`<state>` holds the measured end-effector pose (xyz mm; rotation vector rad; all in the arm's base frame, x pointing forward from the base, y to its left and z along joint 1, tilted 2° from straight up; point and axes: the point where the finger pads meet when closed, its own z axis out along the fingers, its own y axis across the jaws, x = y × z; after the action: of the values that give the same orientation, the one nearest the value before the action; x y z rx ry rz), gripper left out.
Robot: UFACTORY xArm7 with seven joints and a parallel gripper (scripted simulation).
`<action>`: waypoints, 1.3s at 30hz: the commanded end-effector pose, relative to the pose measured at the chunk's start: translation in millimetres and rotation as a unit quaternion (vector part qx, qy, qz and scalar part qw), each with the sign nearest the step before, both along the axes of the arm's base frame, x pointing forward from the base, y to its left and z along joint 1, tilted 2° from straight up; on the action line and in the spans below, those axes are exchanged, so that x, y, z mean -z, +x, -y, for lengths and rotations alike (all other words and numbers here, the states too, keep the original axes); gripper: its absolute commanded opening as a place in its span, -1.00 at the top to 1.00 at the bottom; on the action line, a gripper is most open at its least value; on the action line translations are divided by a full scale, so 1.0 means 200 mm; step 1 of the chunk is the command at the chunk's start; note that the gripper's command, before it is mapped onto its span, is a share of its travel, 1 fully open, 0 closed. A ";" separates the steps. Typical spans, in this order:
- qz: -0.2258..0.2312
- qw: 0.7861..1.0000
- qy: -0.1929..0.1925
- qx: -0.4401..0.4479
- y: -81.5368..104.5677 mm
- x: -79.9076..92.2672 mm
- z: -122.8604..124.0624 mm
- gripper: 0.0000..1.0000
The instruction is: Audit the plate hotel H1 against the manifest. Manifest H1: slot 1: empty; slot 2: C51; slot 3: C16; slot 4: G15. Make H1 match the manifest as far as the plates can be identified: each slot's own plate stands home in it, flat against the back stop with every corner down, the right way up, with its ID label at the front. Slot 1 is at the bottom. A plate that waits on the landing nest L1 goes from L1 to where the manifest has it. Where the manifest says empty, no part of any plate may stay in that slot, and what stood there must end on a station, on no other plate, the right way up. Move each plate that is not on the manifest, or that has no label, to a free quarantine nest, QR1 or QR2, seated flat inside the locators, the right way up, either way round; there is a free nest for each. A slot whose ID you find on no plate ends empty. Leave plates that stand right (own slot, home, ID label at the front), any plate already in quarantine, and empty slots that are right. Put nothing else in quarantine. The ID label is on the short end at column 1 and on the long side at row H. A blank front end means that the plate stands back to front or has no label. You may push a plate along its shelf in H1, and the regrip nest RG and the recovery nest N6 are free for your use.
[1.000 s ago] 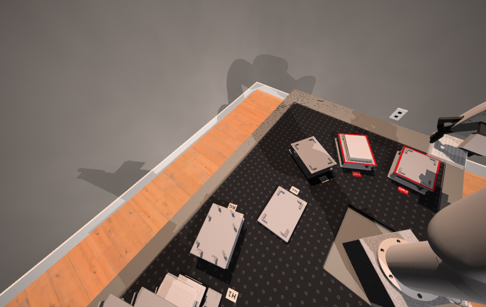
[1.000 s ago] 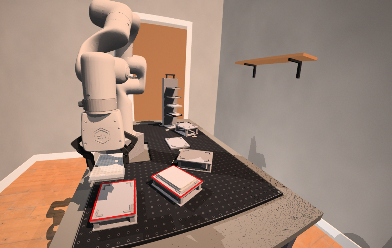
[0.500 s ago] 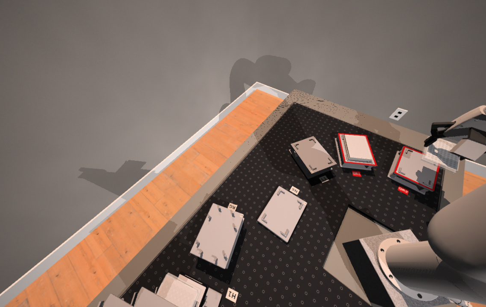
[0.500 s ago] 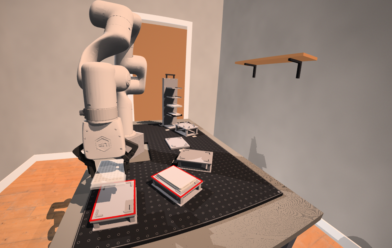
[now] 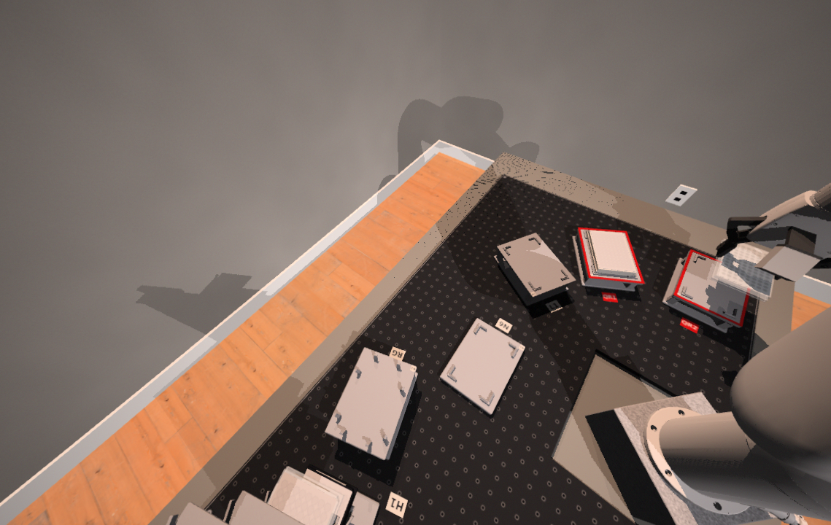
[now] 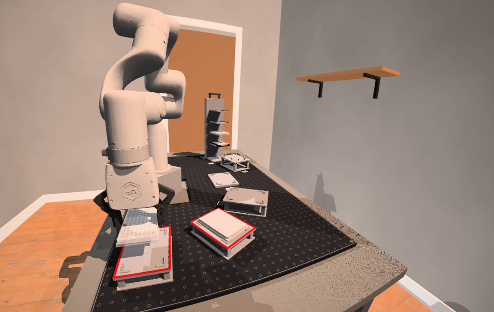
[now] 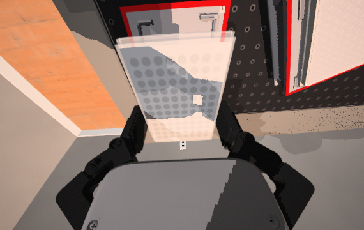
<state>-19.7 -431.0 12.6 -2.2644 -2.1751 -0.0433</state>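
Observation:
My gripper [image 5: 746, 256] [image 6: 138, 217] [image 7: 181, 112] is shut on a translucent well plate [image 5: 743, 277] [image 6: 136, 232] [image 7: 175, 80] and grips it by its long sides. The plate hangs level a little above the red-framed quarantine nest QR2 [image 5: 697, 294] [image 6: 139, 260] [image 7: 189, 16], over the nest's end nearest the table edge and apart from it. No ID label shows on the plate from these views. The other red-framed nest, QR1 [image 5: 610, 277] [image 6: 223, 247], holds a plate [image 5: 608, 253] [image 6: 222, 225] [image 7: 338, 38].
The landing nest L1 [image 5: 532, 264] [image 6: 245, 196] stands bare beside QR1. The flat nest N6 [image 5: 482, 364] [image 6: 222, 179] and the regrip nest RG [image 5: 372, 399] [image 6: 234, 159] lie farther along. The hotel H1 [image 6: 214, 128] [image 5: 310, 499] stands at the far end. The table edge is close beside QR2.

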 end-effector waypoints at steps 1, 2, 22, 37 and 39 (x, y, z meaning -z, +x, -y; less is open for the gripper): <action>0.000 1.000 -0.002 0.000 0.00 0.02 0.01 1.00; 0.000 1.000 -0.002 0.000 0.00 0.02 0.01 1.00; 0.000 1.000 -0.002 0.000 0.00 0.09 0.01 1.00; 0.000 1.000 -0.002 0.000 0.00 0.20 0.00 1.00; 0.000 1.000 -0.002 0.000 0.00 0.21 0.00 1.00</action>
<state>-18.9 -429.8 -27.0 -2.2638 -2.1747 -0.0442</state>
